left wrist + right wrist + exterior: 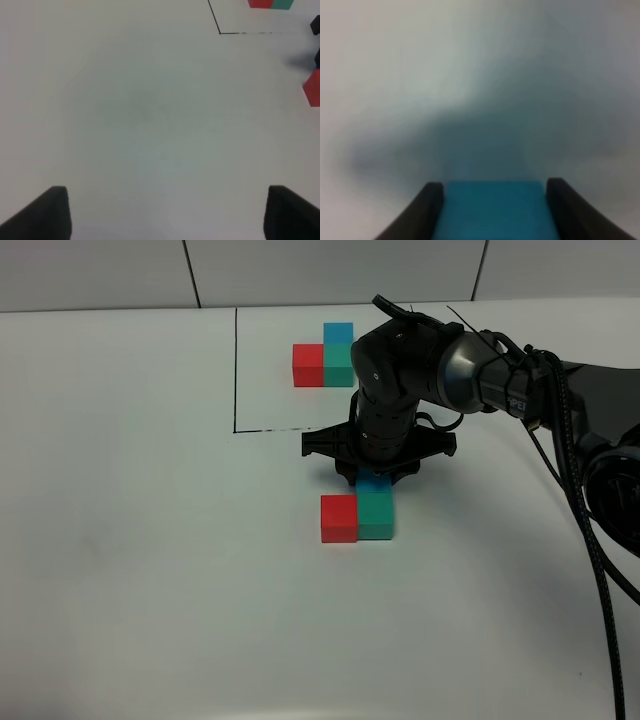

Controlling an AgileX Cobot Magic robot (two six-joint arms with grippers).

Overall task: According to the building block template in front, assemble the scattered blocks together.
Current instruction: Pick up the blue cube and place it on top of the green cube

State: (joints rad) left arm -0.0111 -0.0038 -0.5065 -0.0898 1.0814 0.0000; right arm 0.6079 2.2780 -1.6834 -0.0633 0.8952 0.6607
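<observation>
The building block template [326,357] lies at the back inside a thin black outline: red [307,365], teal-green [339,367] and blue [339,333] cubes in an L. In front of the outline, the loose red cube [339,519] and the loose teal-green cube [377,516] sit side by side, touching. My right gripper [373,476] points down just behind the teal-green cube and is shut on the loose blue cube [373,483], which touches the teal-green cube's far side. The right wrist view shows the blue cube [494,215] between both fingers [427,210]. My left gripper [165,215] is open and empty over bare table.
The black outline's corner [235,429] lies left of my right arm [470,370]. In the left wrist view the outline corner [220,33], the template's red cube [260,3] and the loose red cube [313,89] show at the edges. White table [150,540] all round.
</observation>
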